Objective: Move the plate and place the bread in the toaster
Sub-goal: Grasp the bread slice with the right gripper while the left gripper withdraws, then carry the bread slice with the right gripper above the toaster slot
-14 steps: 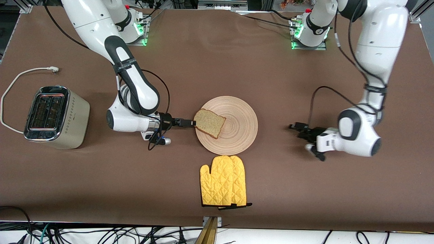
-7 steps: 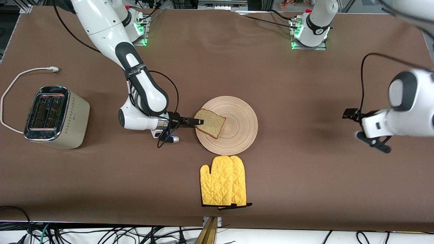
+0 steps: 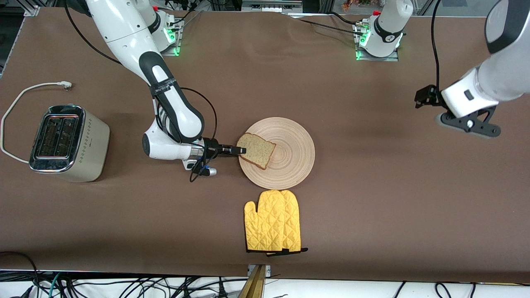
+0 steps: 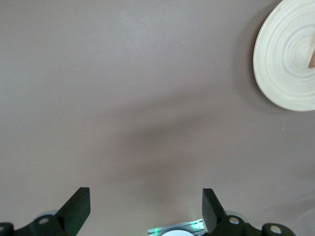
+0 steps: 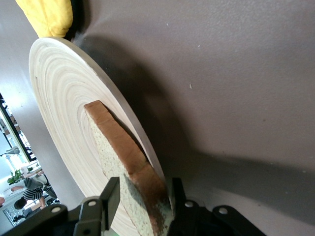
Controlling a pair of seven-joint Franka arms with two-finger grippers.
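Note:
The plate (image 3: 292, 167) lies mid-table, and the bread (image 3: 258, 151) rests on its rim toward the right arm's end. My right gripper (image 3: 241, 150) is low at that rim and closing around the bread's near corner. In the right wrist view its fingers (image 5: 109, 197) stand either side of the bread (image 5: 123, 152), not yet clamped on it, above the plate (image 5: 64, 98). The toaster (image 3: 66, 142) stands at the right arm's end, slots up. My left gripper (image 3: 422, 98) is open and empty, raised over the left arm's end. The left wrist view shows that gripper (image 4: 146, 211) above bare table and the plate (image 4: 285, 64).
A yellow oven mitt (image 3: 273, 221) lies nearer to the front camera than the plate, almost touching it; it also shows in the right wrist view (image 5: 47, 14). The toaster's white cord (image 3: 16, 103) curls on the table beside the toaster.
My left arm has lifted and swung away from the plate toward its own end of the table. My right gripper moved in onto the bread's corner; bread and plate have not moved.

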